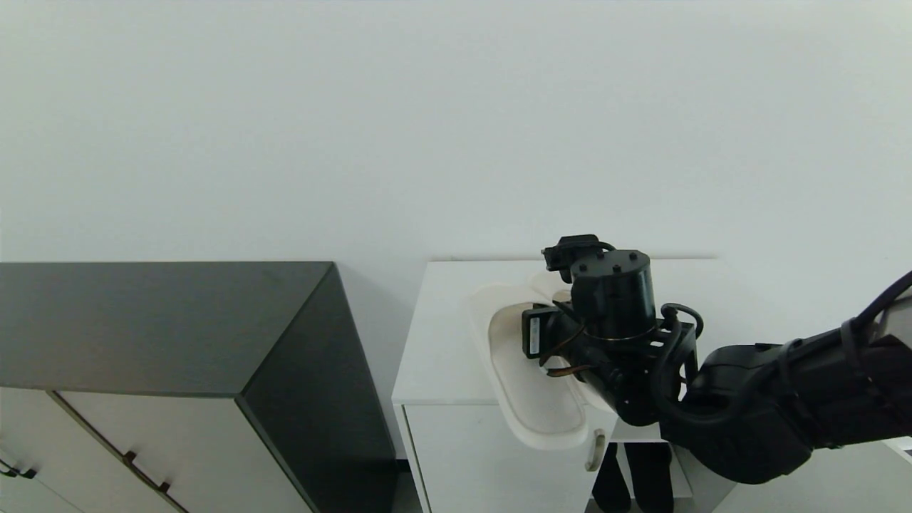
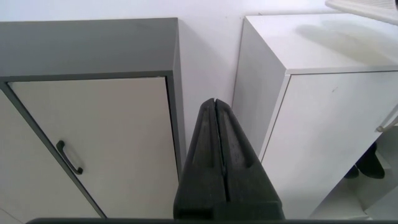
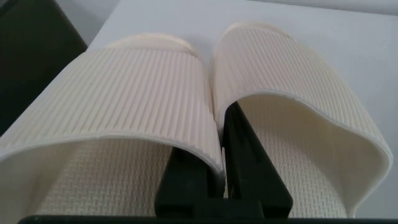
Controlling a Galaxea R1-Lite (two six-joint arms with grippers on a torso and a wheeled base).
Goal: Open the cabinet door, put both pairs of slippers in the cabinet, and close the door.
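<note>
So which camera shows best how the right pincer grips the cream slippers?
The right wrist view: the right pincer is shut on the adjoining strap edges of both cream slippers. In the head view the arm covers much of them above the white cabinet. The left wrist view catches a sole edge.

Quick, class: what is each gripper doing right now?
Left gripper: shut, holding nothing.
Right gripper: shut on the cream slippers.

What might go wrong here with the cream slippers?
1. The right gripper pinches just the two touching strap edges of the cream slippers; one may slide free while carried.
2. One heel is held out past the white cabinet top's front edge, so a loosened slipper could fall to the floor.
</note>
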